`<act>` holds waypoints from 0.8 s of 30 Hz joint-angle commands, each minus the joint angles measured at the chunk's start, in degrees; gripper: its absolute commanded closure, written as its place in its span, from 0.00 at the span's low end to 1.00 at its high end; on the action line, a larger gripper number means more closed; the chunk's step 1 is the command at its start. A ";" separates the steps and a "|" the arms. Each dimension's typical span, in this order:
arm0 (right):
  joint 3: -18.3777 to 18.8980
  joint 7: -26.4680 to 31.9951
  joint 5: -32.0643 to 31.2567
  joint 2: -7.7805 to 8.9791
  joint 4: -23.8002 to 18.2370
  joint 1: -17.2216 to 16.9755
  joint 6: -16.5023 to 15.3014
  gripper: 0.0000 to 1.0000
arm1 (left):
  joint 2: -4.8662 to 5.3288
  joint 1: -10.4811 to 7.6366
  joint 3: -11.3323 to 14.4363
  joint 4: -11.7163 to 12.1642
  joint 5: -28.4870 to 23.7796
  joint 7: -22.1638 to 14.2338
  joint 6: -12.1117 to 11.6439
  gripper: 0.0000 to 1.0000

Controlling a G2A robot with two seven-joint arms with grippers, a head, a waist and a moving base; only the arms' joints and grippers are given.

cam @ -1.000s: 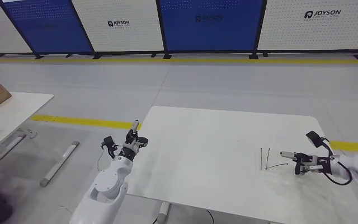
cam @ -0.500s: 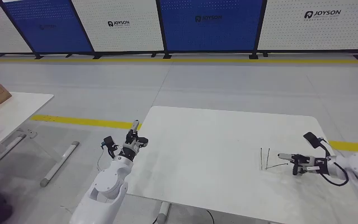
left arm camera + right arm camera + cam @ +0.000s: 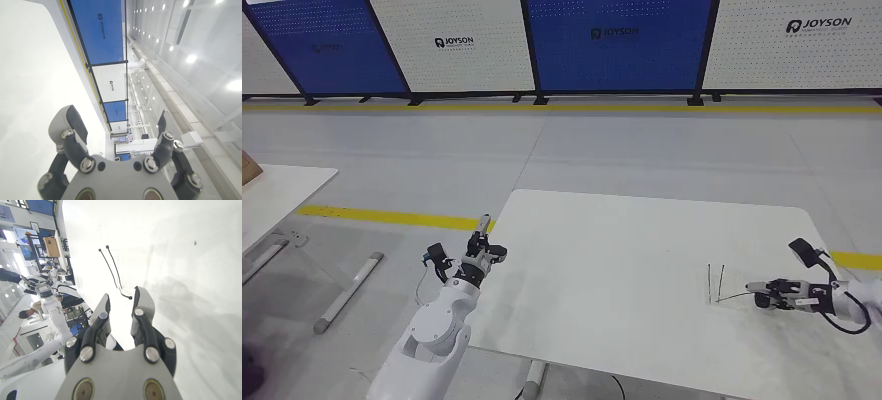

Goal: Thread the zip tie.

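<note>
On the white counter [image 3: 622,250], toward its right side, I list the following. Item one: a pair of black zip ties [image 3: 716,282], lying flat side by side and almost parallel, heads toward the counter's far side. Item two: a third zip tie [image 3: 125,295], black, lying slantwise from the near ends of the pair toward my right tool [image 3: 122,298]; its head rests on the counter between that tool's fingertips. Right tool: held low over the surface, fingers partly apart, nothing clamped; whether either pad touches the head I cannot tell. Item three: my left tool [image 3: 121,121], at the counter's left edge, well apart from all three ties, aimed toward the panelled wall beyond, fingers spread wide, holding nothing.
</note>
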 commanded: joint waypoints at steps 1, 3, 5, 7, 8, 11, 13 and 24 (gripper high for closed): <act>-0.04 0.13 -0.03 -0.12 0.40 0.08 -0.04 0.72 | 0.00 0.00 0.00 0.00 0.00 0.00 0.00 0.00; -0.07 0.30 -0.03 -0.27 0.86 0.22 -0.16 0.73 | 0.00 0.00 0.00 0.00 0.00 0.00 0.00 0.00; -0.07 0.47 0.01 -0.39 1.32 0.35 -0.29 0.78 | 0.00 0.00 0.00 0.00 0.00 0.00 0.00 0.00; -0.04 0.70 0.07 -0.52 1.92 0.52 -0.45 0.82 | 0.00 0.00 0.00 0.00 0.00 0.00 0.00 0.00; 0.00 0.82 0.14 -0.57 2.18 0.59 -0.55 0.84 | 0.00 0.00 0.00 0.00 0.00 0.00 0.00 0.00; 0.11 1.11 0.24 -0.72 2.98 0.82 -0.74 0.85 | 0.00 0.00 0.00 0.00 0.00 0.00 0.00 0.00; 0.22 1.31 0.34 -0.81 3.49 0.98 -0.85 0.88 | 0.00 0.00 0.00 0.00 0.00 0.00 0.00 0.00; 1.27 3.24 1.75 -1.03 4.66 0.90 -3.63 1.00 | 0.00 0.00 0.00 0.00 0.00 0.00 0.00 0.00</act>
